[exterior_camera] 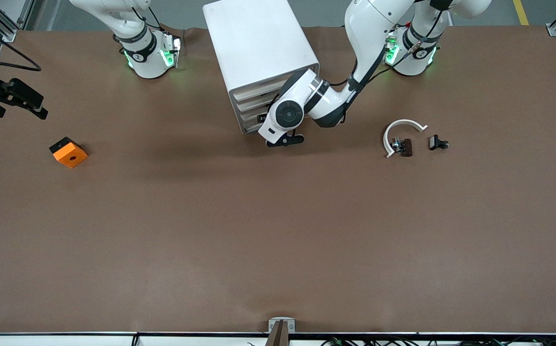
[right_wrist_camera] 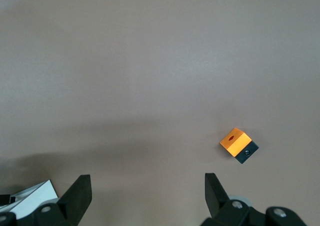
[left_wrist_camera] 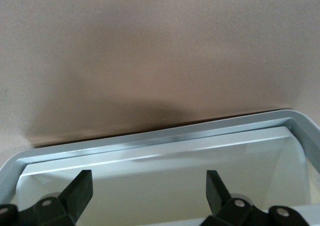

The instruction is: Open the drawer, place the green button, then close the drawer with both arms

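Observation:
The white cabinet (exterior_camera: 259, 48) stands at the robots' edge of the table, its four stacked drawer fronts (exterior_camera: 251, 103) facing the front camera and none visibly pulled out. My left gripper (exterior_camera: 285, 141) is open right in front of the lower drawers. In the left wrist view it (left_wrist_camera: 150, 181) is open over a pale, grey-rimmed drawer (left_wrist_camera: 165, 138); I cannot tell which one. My right gripper (exterior_camera: 16, 98) is open and empty, high over the right arm's end of the table, also seen in its wrist view (right_wrist_camera: 148, 183). Two small dark parts (exterior_camera: 437, 142) (exterior_camera: 402, 146) lie toward the left arm's end; no green cap shows.
An orange square block with a hole (exterior_camera: 68, 152) lies toward the right arm's end and shows in the right wrist view (right_wrist_camera: 239, 145). A white curved piece (exterior_camera: 403, 126) lies by the dark parts. A cabinet corner (right_wrist_camera: 30, 198) shows in the right wrist view.

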Tool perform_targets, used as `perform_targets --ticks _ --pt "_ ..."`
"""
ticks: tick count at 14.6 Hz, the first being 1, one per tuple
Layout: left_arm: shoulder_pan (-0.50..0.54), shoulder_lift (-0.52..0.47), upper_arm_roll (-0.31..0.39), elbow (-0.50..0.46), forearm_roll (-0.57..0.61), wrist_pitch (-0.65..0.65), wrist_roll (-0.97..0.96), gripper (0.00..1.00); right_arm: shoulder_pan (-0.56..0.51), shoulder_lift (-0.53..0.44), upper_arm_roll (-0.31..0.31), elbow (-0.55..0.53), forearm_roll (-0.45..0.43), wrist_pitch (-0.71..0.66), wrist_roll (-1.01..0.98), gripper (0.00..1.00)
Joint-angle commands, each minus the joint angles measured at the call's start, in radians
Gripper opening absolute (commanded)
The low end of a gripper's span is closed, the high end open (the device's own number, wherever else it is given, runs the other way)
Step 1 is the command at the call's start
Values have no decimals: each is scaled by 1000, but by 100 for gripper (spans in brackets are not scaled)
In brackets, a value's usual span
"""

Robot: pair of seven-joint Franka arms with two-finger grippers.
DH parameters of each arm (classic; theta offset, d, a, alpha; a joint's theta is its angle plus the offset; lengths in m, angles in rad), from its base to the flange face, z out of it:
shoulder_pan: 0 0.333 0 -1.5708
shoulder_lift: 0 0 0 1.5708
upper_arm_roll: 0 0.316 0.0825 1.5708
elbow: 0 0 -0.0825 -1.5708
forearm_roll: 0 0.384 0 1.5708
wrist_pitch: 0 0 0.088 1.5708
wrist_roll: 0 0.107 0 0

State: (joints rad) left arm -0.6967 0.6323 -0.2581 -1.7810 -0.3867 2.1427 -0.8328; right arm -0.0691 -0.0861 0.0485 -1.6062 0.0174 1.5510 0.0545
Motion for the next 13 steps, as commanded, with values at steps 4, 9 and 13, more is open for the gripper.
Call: perform_targets --ticks 4,9,13 --pt "129 -36 -7 93 -18 -32 -40 100 -15 45 13 55 -7 -34 1 100" --pt "353 -40 -7 193 139 -35 -37 100 -5 62 14 55 -5 -34 5 100" --pt "471 -39 -6 267 403 -35 -17 100 -8 65 14 54 3 -34 7 100"
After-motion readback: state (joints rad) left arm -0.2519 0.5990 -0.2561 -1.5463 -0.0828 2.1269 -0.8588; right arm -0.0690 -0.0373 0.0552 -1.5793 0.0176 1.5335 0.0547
